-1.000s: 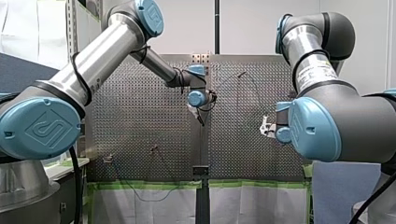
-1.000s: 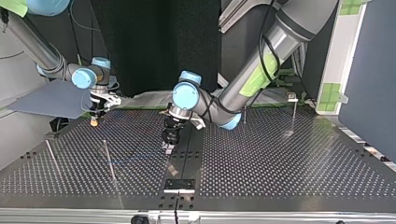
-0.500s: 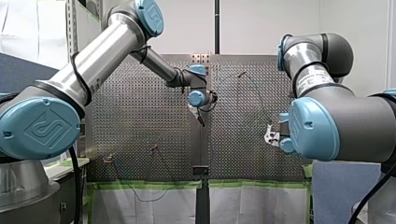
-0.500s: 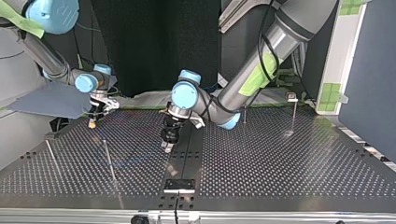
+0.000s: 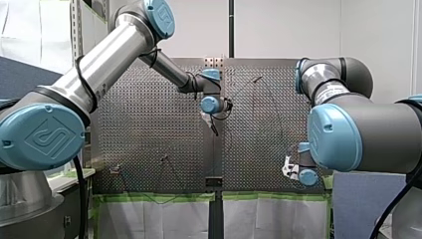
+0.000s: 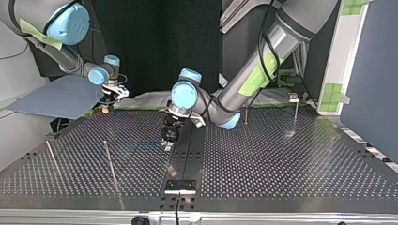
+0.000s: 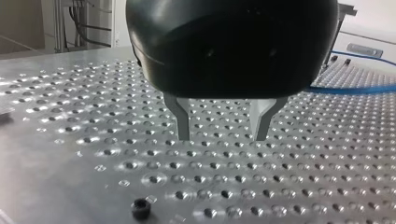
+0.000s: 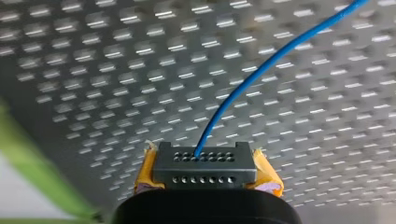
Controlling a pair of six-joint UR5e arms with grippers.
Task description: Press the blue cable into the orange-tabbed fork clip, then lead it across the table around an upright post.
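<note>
Between the yellow pads of my right gripper a grey connector block sits clamped, the blue cable trailing out ahead, and that arm has just drawn back toward the edge of the table, so the lead looks under way, while my left gripper hovers, fingers apart, empty.

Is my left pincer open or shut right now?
Open. In the left wrist view the left pincer shows its two metal fingers standing apart, with only bare perforated table between them; nothing is held.
</note>
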